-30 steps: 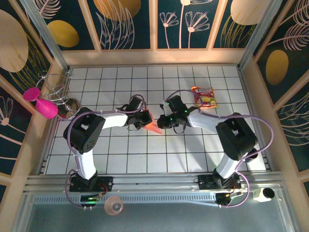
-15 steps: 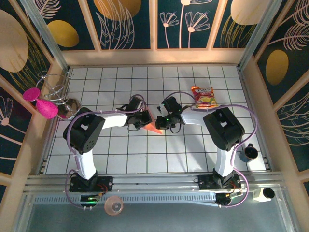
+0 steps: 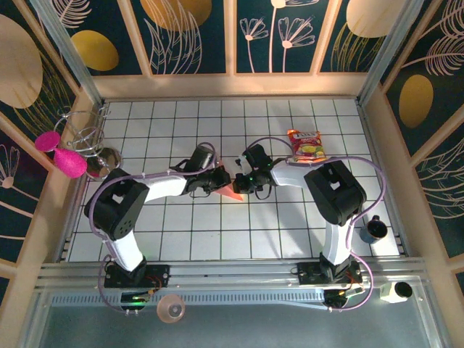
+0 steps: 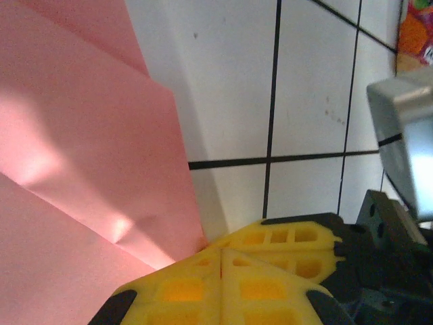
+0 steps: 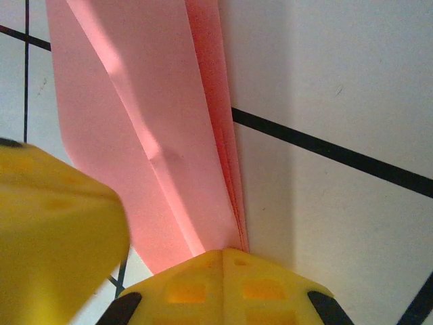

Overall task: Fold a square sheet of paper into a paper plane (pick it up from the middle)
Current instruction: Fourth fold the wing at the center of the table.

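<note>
The square sheet of paper (image 3: 231, 191) is folded into a narrow salmon-pink pointed shape at mid-table. My left gripper (image 3: 221, 183) and right gripper (image 3: 241, 184) are close together over it. In the left wrist view the paper (image 4: 88, 156) shows layered flaps running down into my shut left gripper (image 4: 222, 254), and a yellow finger of the right gripper (image 4: 298, 237) is close to mine. In the right wrist view the paper's stacked edge (image 5: 226, 169) runs into the seam of my shut right gripper (image 5: 223, 254). A shadow beside the paper shows it raised off the tiles.
A red-and-yellow snack packet (image 3: 307, 145) lies behind the right arm. A wire rack (image 3: 87, 138) with magenta discs (image 3: 61, 156) stands at the left wall. A dark cup (image 3: 373, 229) sits at the right, near the wooden wall.
Both gripper tips stay at the paper. The right arm's elbow has swung in towards the middle, uncovering the dark cup. The left arm's elbow has shifted left and forward.
</note>
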`<state>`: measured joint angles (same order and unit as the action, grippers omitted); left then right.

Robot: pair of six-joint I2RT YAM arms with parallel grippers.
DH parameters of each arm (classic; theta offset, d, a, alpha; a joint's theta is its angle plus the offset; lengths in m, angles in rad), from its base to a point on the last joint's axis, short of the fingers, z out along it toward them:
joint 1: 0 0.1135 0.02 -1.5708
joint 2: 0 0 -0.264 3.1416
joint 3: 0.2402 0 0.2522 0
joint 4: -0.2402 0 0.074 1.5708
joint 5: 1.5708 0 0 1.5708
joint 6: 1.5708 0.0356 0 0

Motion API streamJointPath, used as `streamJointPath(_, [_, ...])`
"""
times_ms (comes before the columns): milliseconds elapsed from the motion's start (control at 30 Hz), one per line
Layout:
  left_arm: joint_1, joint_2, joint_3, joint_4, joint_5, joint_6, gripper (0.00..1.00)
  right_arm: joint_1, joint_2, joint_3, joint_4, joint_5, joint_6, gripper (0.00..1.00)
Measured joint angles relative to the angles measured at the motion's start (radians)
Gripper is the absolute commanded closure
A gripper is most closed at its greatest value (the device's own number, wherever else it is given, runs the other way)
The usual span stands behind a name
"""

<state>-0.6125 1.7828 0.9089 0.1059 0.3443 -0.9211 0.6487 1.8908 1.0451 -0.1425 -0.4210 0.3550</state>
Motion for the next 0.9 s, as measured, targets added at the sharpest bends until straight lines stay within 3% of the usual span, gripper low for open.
streamJointPath(533, [0.024, 0.097, 0.049, -0.039, -0.034, 0.029, 0.93, 0.000, 0.005, 0.002, -0.011, 0.010, 0.005, 1.00])
streamJointPath(900, [0.144, 0.137, 0.097, -0.074, 0.053, 0.118, 0.93, 0.010, 0.008, 0.001, -0.005, 0.051, -0.002, 1.00])
